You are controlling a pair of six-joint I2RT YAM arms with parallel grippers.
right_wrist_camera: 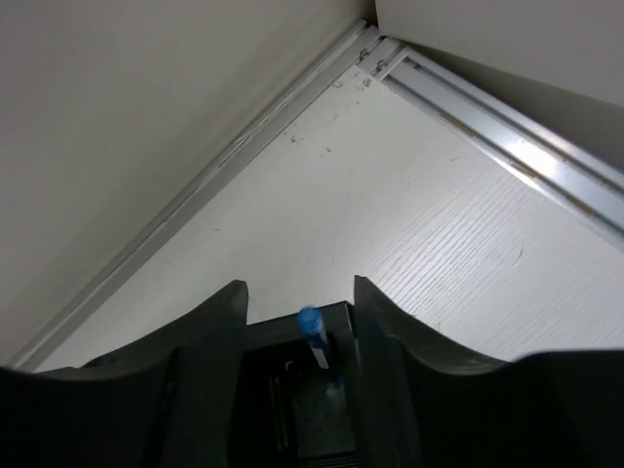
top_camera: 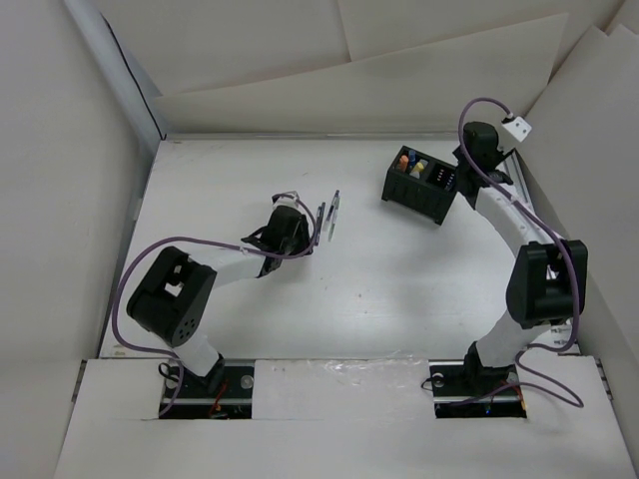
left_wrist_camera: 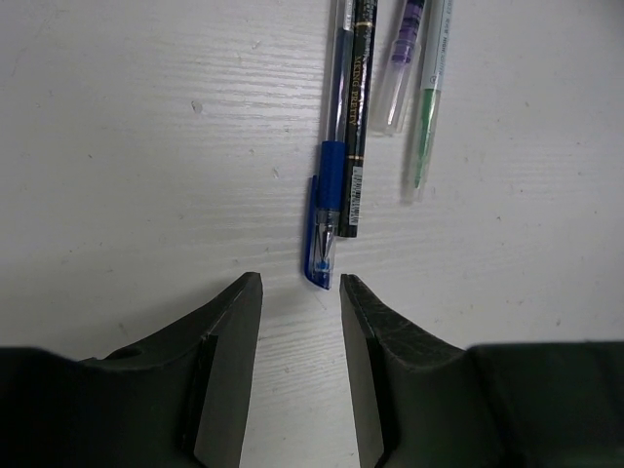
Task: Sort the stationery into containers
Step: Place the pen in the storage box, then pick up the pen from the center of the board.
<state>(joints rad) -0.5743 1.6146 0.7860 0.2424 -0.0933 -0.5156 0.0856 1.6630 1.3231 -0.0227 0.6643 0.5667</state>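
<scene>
My left gripper (left_wrist_camera: pixel 297 283) is low over the table (left_wrist_camera: pixel 117 146). Its two fingers are a little way apart and there is nothing between them, so it holds nothing. A blue pen (left_wrist_camera: pixel 333 166) lies just in front of the gap, with one end pointing at me. A dark pen (left_wrist_camera: pixel 357 117) lies right against it, side by side. A purple pen (left_wrist_camera: pixel 405 58) and a green pen (left_wrist_camera: pixel 429 107) lie near them, a bit to the right. Seen from above, these pens lie on the table well apart from the box (top_camera: pixel 414 200).

My right gripper (right_wrist_camera: pixel 299 292) is over the box, at the far right part of the table near the wall. Its fingers are apart too. A pen with a blue top (right_wrist_camera: pixel 310 322) stands in the box, in the gap between my fingers. Neither finger looks to be touching it. An orange highlighter (top_camera: pixel 403 158) and a yellow highlighter (top_camera: pixel 420 167) stand in the left end of the box.
</scene>
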